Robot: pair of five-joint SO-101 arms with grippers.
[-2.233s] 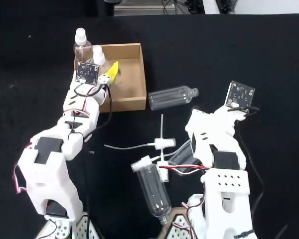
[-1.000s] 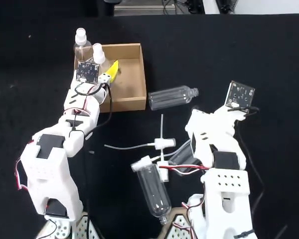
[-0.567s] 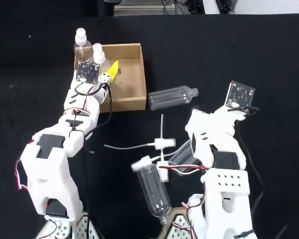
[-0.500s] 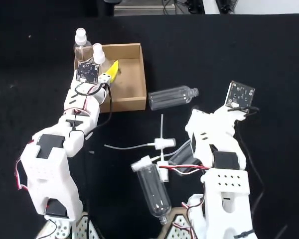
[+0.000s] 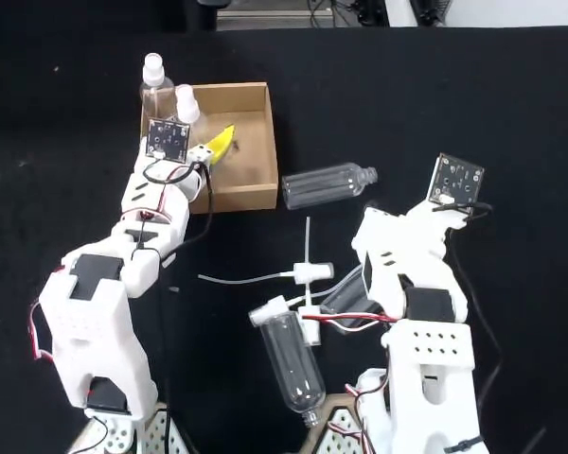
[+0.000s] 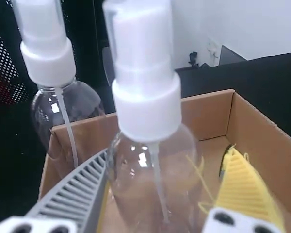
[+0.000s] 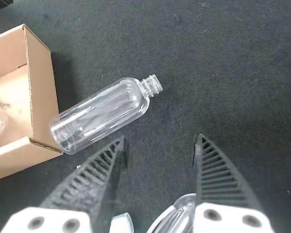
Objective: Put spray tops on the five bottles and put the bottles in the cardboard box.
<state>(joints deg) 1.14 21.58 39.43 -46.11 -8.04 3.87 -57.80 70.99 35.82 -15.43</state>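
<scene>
High view: cardboard box (image 5: 251, 194) holds one capped bottle (image 5: 186, 102) between left gripper's (image 6: 167, 155) parted jaws; second capped bottle (image 5: 153, 80) stands inside too; right gripper (image 7: 160, 141) part open, gripping nothing, near uncapped bottle (image 5: 327, 184) lying beside box.

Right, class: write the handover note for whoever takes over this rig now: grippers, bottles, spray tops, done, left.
Left gripper: open around a capped bottle in the cardboard box.
Right gripper: open, empty.
Done: two capped; the second capped bottle stands in the box's back corner.
To do: cap and box the bottle beside the box, the bottle near the arm bases, the bottle under the right arm; loose spray tops lie nearby.
</scene>
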